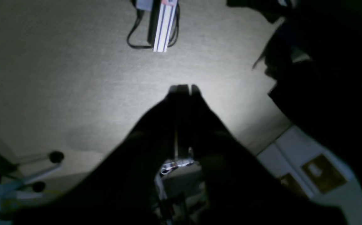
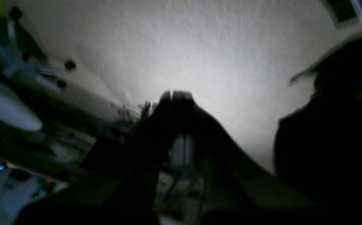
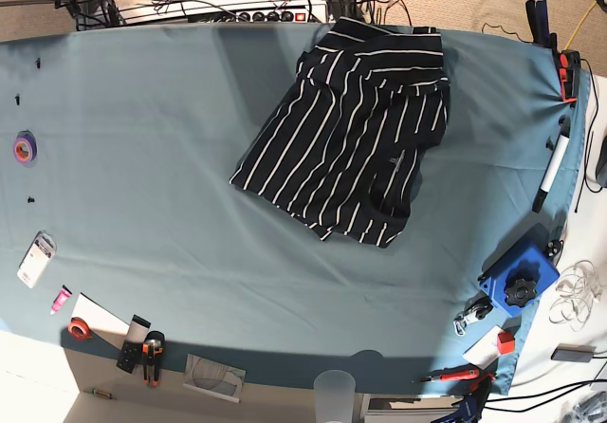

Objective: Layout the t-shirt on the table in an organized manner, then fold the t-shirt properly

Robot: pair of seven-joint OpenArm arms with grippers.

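Shirt (image 3: 346, 134), striped and rumpled, lies at the far middle of the teal worktop (image 3: 142, 157), its top hanging off the far edge. Left hand (image 1: 184, 89) and right hand (image 2: 174, 95) hover shut and empty; careless tugging could drag it off.

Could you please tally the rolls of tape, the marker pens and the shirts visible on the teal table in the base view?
Rolls of tape: 2, purple roll and orange-red roll
Black-and-white marker pen: 1
Dark white-striped t-shirt: 1
Total: 4
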